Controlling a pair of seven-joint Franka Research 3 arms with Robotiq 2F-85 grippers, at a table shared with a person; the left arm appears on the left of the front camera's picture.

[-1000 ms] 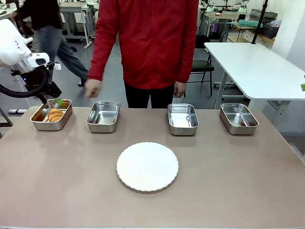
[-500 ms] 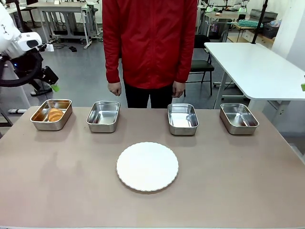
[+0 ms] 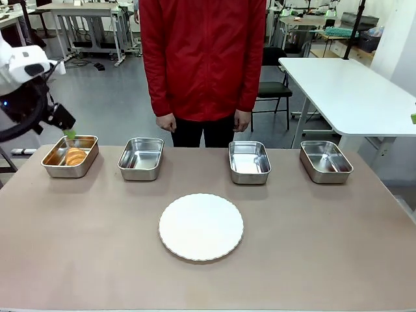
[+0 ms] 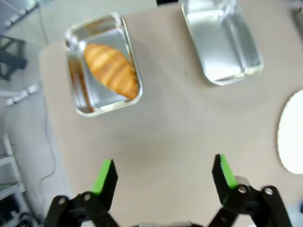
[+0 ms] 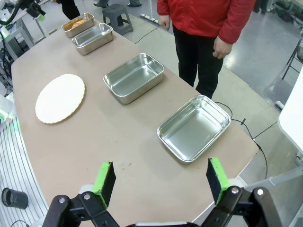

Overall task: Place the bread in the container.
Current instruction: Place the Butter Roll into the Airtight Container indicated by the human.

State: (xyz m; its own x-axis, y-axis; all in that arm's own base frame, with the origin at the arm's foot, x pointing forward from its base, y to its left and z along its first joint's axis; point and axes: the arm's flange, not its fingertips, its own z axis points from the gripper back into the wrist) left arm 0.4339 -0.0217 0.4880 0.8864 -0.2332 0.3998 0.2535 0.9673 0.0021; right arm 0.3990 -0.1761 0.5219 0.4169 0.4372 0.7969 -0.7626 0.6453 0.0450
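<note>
**Op A:** I have the left pincer [image 4: 163, 177] on my wrist feed. Its green pads [image 4: 105, 176] stand spread as wide as they go, with bare desk [image 4: 175, 123] between them. It grips nothing and touches nothing.

**Op B:** Agreed. On my front feed the left pincer [image 3: 67, 132] hangs in the air high over the desk near the container [image 3: 70, 156], clear of its rim. Where is the bread?

**Op A:** The bread [image 4: 111, 70] lies flat inside the container [image 4: 103, 65], well ahead of the fingertips and off towards the left finger's side in the wrist view. Its long axis runs on a diagonal across the pan floor, one tapered end towards a far corner, the other against the near rim corner closest to the pincer.

**Op B:** From the front I see the bread [image 3: 75, 156] in the leftmost of the four pans, below and slightly right of the pincer. A second pan [image 4: 220, 42] sits ahead of the right finger's side, empty.

**Op A:** And the right pincer [image 5: 161, 182]?

**Op B:** Released as well, fingers wide apart and empty, high over the near edge of the desk. An empty pan [image 5: 194, 127] lies just ahead of it, and the white plate [image 5: 60, 98] is farther off to its left.
</note>
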